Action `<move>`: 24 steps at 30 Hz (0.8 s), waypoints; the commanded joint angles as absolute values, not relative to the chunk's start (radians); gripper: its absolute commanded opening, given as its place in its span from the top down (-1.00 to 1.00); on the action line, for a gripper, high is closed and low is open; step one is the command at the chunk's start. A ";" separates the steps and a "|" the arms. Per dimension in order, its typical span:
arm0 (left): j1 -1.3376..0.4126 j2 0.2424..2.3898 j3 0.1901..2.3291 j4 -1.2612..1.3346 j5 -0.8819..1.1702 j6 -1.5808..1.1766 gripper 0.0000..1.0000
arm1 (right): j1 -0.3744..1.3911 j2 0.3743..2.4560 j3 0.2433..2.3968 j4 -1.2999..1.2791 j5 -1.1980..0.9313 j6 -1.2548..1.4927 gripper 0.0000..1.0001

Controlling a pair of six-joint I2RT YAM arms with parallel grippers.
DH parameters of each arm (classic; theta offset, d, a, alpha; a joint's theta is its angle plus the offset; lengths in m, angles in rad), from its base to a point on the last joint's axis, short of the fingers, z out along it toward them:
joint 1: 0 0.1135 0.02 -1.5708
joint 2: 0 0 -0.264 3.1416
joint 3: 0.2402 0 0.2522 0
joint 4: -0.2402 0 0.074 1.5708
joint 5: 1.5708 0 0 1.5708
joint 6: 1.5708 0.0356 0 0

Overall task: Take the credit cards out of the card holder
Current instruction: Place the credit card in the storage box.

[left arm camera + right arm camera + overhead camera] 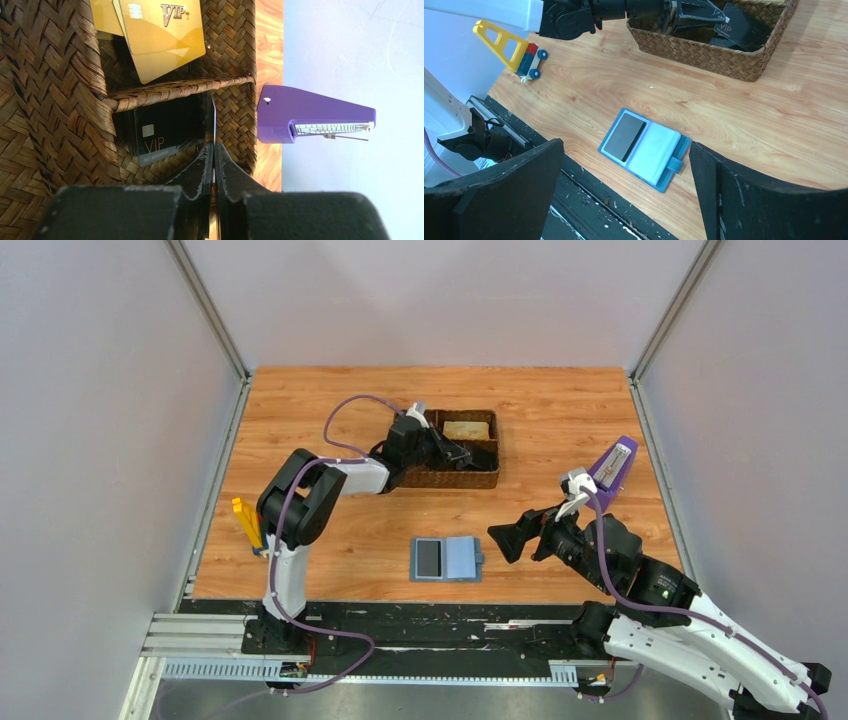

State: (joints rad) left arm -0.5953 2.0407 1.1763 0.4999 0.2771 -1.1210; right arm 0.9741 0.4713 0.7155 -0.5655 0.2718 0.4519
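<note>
The card holder (446, 559) (659, 150) lies open flat near the table's front edge, light blue inside, with a dark credit card (624, 136) in its left pocket. My left gripper (465, 452) (214, 145) reaches into the brown woven tray (480, 478) (50, 100). Its jaws are pressed onto a thin card seen edge-on (214, 120). Gold VIP cards (160, 35) (466, 429) lie in one tray compartment, a black VIP card (160, 135) (736, 27) in the other. My right gripper (505, 540) (625, 145) hovers wide open just right of the holder, nothing between its fingers.
A purple metronome (612, 472) (310, 117) stands right of the tray, behind my right arm. A yellow and red toy block piece (246, 522) (514, 47) sits at the table's left edge. Grey walls enclose the table on three sides.
</note>
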 commanded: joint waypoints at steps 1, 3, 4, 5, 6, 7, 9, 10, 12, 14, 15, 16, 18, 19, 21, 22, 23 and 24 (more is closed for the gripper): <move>-0.599 2.069 1.200 0.522 0.267 -1.119 0.74 | 0.977 0.467 0.753 -0.558 0.294 0.466 -1.00; -0.600 2.074 1.207 0.507 0.269 -1.114 0.66 | 0.977 0.469 0.758 -0.559 0.295 0.465 -1.00; -0.601 2.073 1.209 0.498 0.267 -1.113 0.62 | 0.977 0.469 0.760 -0.560 0.296 0.463 -1.00; -0.601 2.073 1.211 0.493 0.267 -1.112 0.60 | 0.978 0.467 0.761 -0.560 0.296 0.463 -1.00; -0.601 2.072 1.213 0.482 0.264 -1.105 0.57 | 0.978 0.467 0.762 -0.559 0.297 0.464 -1.00; -0.601 2.071 1.216 0.476 0.262 -1.102 0.55 | 0.977 0.466 0.760 -0.559 0.297 0.465 -1.00; -0.601 2.069 1.222 0.458 0.261 -1.093 0.50 | 0.977 0.464 0.760 -0.560 0.298 0.466 -1.00; -0.601 2.066 1.224 0.447 0.261 -1.088 0.46 | 0.978 0.464 0.758 -0.559 0.297 0.466 -1.00; -0.600 2.062 1.231 0.428 0.261 -1.077 0.38 | 0.977 0.463 0.756 -0.560 0.296 0.469 -1.00; -0.601 2.059 1.248 0.392 0.263 -1.058 0.31 | 0.977 0.461 0.754 -0.560 0.296 0.469 -1.00; -0.601 2.057 1.261 0.361 0.262 -1.042 0.30 | 0.978 0.461 0.751 -0.562 0.299 0.469 -1.00; -0.601 2.056 1.267 0.346 0.262 -1.037 0.28 | 0.978 0.459 0.748 -0.562 0.303 0.469 -1.00; -0.601 2.053 1.282 0.308 0.259 -1.026 0.26 | 0.977 0.456 0.744 -0.561 0.305 0.469 -1.00; -0.601 2.052 1.296 0.271 0.255 -1.017 0.25 | 0.977 0.458 0.744 -0.562 0.309 0.469 -1.00; -0.601 2.053 1.324 0.214 0.255 -0.997 0.23 | 0.978 0.463 0.747 -0.561 0.314 0.468 -1.00; -0.601 2.053 1.337 0.203 0.256 -0.988 0.22 | 0.977 0.468 0.747 -0.561 0.318 0.465 -1.00; -0.600 2.052 1.343 0.177 0.255 -0.975 0.20 | 0.977 0.471 0.747 -0.561 0.318 0.463 -1.00; -0.600 2.050 1.356 0.160 0.252 -0.968 0.18 | 0.977 0.473 0.747 -0.560 0.319 0.461 -1.00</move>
